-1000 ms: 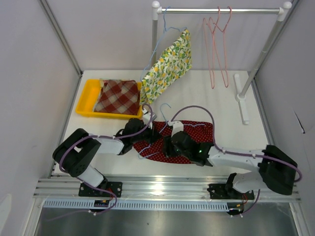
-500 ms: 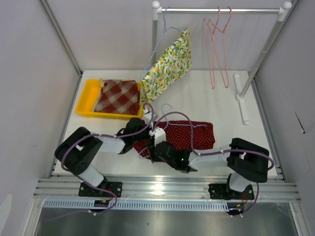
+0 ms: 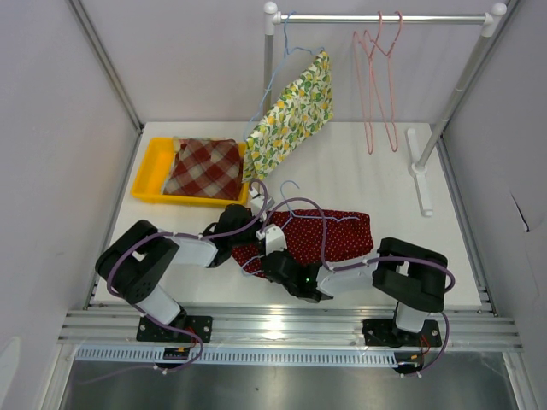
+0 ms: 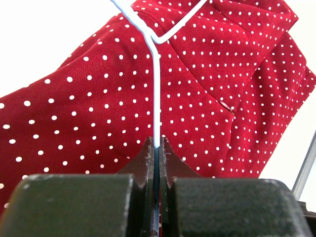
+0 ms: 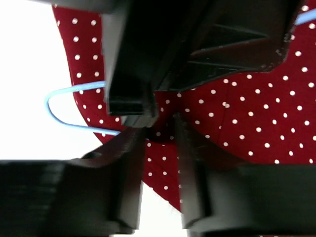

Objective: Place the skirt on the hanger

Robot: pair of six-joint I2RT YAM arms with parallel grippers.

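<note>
On the tabletop (image 3: 385, 171) before my arms lies the red dotted skirt (image 3: 342, 232), my left pincer (image 4: 158, 148) pinching the hanger (image 4: 156, 74) wire over it, my right pincer (image 5: 159, 136) straddling the skirt's edge, grip impossible to tell.

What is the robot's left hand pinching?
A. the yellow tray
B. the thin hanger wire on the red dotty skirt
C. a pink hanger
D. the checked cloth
B: in the left wrist view the left gripper is shut on the hanger wire lying over the red skirt.
</note>
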